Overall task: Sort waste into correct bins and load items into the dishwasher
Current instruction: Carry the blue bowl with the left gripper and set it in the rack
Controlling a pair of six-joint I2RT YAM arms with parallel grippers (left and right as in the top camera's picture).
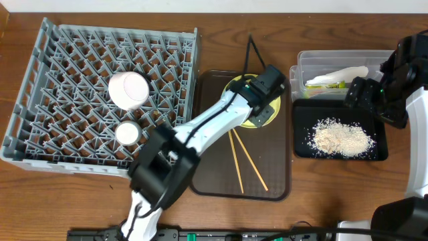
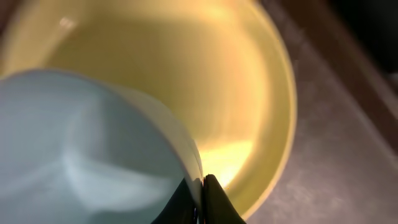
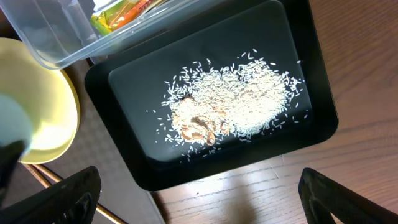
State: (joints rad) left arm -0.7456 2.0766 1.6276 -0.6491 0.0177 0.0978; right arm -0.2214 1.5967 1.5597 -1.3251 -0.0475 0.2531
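Left gripper [image 2: 203,183]: fingers together, pinched on the near rim of the light blue bowl [image 2: 81,149].
Light blue bowl: over the yellow plate [image 2: 249,81], on the brown serving tray [image 1: 274,174].
Right gripper [image 3: 199,177]: jaws wide apart, holding nothing, above the black tray [image 3: 130,81].
Rice crumbs [image 3: 230,102]: heaped mid-tray.
Clear tub [image 1: 314,61]: just beyond the black tray; holds the napkin [image 1: 338,75] and wrapper [image 3: 121,14].
Chopsticks [image 1: 246,159]: on the serving tray, near side of the plate.
Dish rack [image 1: 80,53]: far left, holding the white bowl [image 1: 128,89] and small white cup [image 1: 127,133].
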